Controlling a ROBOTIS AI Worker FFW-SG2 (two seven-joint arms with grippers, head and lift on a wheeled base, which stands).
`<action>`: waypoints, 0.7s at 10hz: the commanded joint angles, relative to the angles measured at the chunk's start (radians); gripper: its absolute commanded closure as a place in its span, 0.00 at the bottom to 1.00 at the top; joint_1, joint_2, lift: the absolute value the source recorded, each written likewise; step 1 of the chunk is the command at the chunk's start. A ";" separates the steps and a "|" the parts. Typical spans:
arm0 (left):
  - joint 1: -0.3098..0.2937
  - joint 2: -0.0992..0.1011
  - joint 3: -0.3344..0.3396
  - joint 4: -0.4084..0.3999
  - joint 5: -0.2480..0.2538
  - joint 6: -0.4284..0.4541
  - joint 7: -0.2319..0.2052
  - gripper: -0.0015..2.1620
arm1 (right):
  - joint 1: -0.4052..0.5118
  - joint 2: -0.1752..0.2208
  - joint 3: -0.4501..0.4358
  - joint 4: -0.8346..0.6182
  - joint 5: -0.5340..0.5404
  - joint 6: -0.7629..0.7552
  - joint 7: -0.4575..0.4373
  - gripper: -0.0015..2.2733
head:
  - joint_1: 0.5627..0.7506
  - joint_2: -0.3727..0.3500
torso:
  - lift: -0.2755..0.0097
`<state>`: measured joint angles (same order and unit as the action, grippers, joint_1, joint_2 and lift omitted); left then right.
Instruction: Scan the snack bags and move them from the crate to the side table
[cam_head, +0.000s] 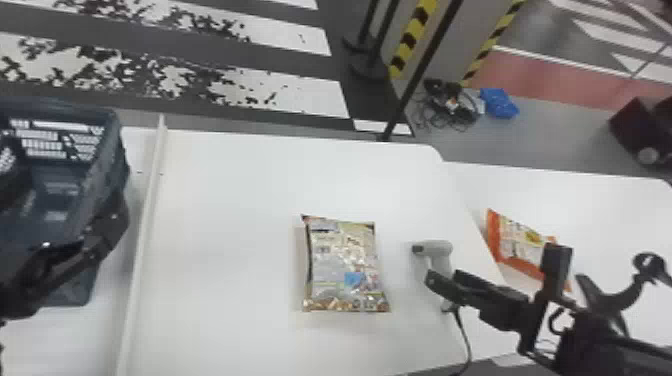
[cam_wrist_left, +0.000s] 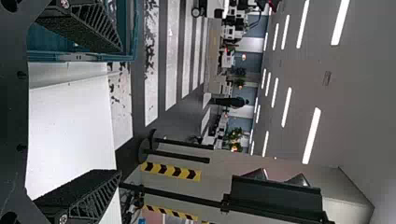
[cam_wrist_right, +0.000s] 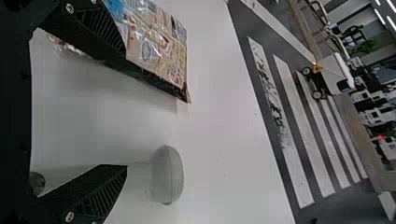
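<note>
In the head view, a beige snack bag (cam_head: 345, 267) lies flat on the white table, left of the grey scanner (cam_head: 440, 249). An orange snack bag (cam_head: 520, 245) lies on the side table to the right. My right gripper (cam_head: 495, 267) is above the table near the scanner, and my left gripper (cam_head: 95, 235) is over the near right side of the crate (cam_head: 107, 145). In the left wrist view, my left gripper (cam_wrist_left: 120, 111) is open and empty. In the right wrist view, my right gripper (cam_wrist_right: 125, 109) is open, with the beige bag (cam_wrist_right: 161, 46) beyond one finger and the scanner (cam_wrist_right: 167, 175) beyond its fingertips.
A raised white edge (cam_head: 145, 225) separates the crate's surface from the middle table. The scanner's cable (cam_head: 465, 335) runs down to the near edge. Barrier posts (cam_head: 420, 65) stand on the floor behind, close to the table's far edge.
</note>
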<state>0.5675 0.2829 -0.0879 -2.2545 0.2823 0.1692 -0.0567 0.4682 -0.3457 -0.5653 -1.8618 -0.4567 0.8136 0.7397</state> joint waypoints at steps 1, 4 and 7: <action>0.002 0.001 -0.001 -0.003 -0.002 -0.001 0.000 0.03 | -0.033 -0.032 0.021 -0.073 -0.005 0.256 0.055 0.03 | 0.70 0.03 | 0.66; 0.008 0.007 0.000 -0.003 -0.005 -0.001 -0.002 0.03 | -0.157 -0.104 0.140 0.018 0.010 0.388 0.171 0.03 | 0.70 0.11 | 0.66; 0.028 0.007 0.017 -0.014 -0.011 -0.001 0.000 0.03 | -0.349 -0.134 0.303 0.283 0.066 0.348 0.270 0.03 | 0.70 0.20 | 0.66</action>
<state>0.5908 0.2899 -0.0745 -2.2665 0.2739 0.1680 -0.0573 0.1482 -0.4787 -0.2901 -1.6187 -0.4067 1.1806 1.0094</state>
